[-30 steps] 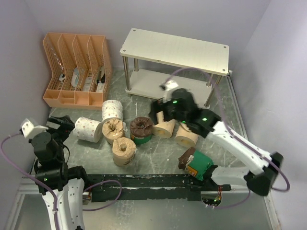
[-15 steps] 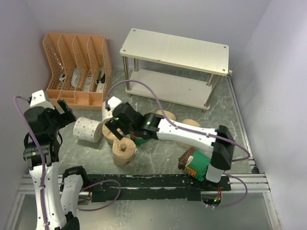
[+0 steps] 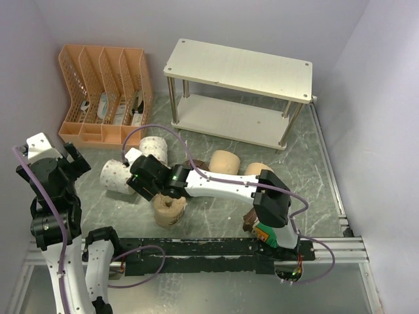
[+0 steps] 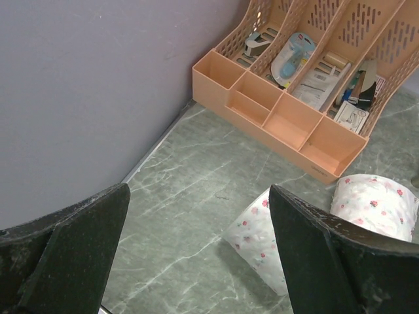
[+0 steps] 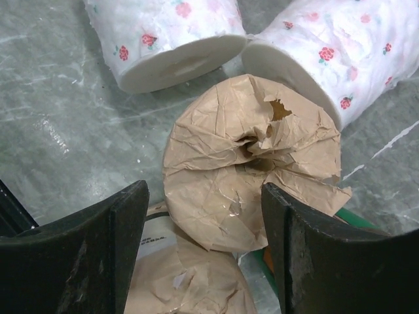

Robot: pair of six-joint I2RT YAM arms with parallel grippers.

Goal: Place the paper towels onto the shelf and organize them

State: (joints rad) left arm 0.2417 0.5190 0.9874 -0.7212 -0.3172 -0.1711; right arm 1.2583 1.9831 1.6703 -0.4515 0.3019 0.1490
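My right gripper (image 5: pixel 206 226) is open, its jaws on either side of a tan paper towel roll (image 5: pixel 252 170) that lies end-on, with a small gap on the left side. Two white flowered rolls (image 5: pixel 163 39) (image 5: pixel 327 46) lie just beyond it, and another tan roll (image 5: pixel 190 281) is below. From above, the right gripper (image 3: pixel 145 182) reaches left over the pile. More tan rolls (image 3: pixel 224 160) (image 3: pixel 256 171) (image 3: pixel 169 209) lie around, and a green-banded roll (image 3: pixel 270 230) sits by the arm's base. My left gripper (image 4: pixel 200 242) hangs open and empty to the left of the white rolls (image 4: pixel 268 242). The shelf (image 3: pixel 239 65) stands at the back.
An orange slotted organizer (image 3: pixel 105 95) with small items stands at the back left, also in the left wrist view (image 4: pixel 308 78). Walls close in on the left and right. A black rail (image 3: pixel 196 252) runs along the near edge.
My right arm has swung left from near the shelf across the rolls to the tan one by the white rolls, and its jaws have narrowed. The left arm has lifted and drawn back left.
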